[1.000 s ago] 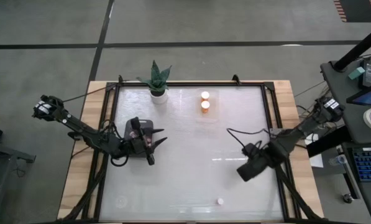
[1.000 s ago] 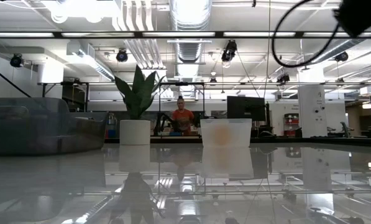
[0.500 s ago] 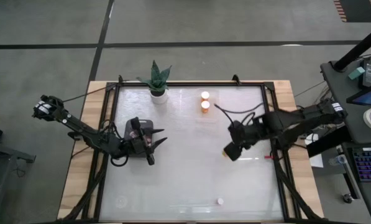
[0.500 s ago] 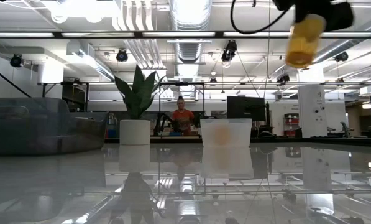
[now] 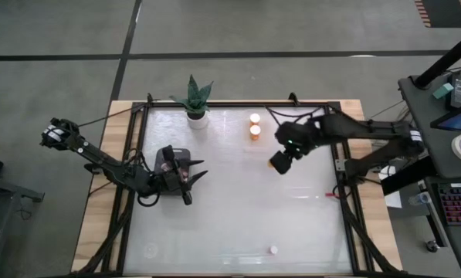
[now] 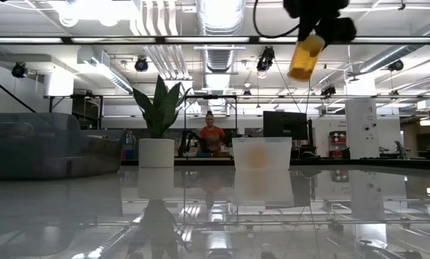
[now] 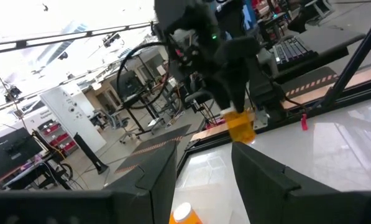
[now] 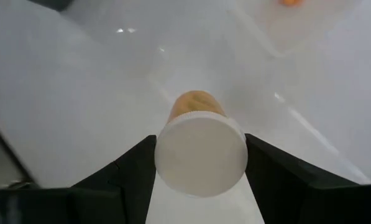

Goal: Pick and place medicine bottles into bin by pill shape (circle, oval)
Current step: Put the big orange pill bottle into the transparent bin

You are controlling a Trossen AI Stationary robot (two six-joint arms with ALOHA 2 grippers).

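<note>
One orange bottle [image 6: 305,57] clenched in right gripper [image 5: 280,161], aloft, tilted, just short of clear bin [image 5: 255,143]; left gripper [image 5: 193,176] idle, empty, parted.

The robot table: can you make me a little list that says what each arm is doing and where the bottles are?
right gripper: shut on orange bottle, held high above the table, close to the clear tray
left gripper: waiting at the table's left side, holding nothing visible
clear tray: two orange bottles with white caps inside
lone small white round thing: at the near edge
plant pot: far edge, beside the tray
</note>
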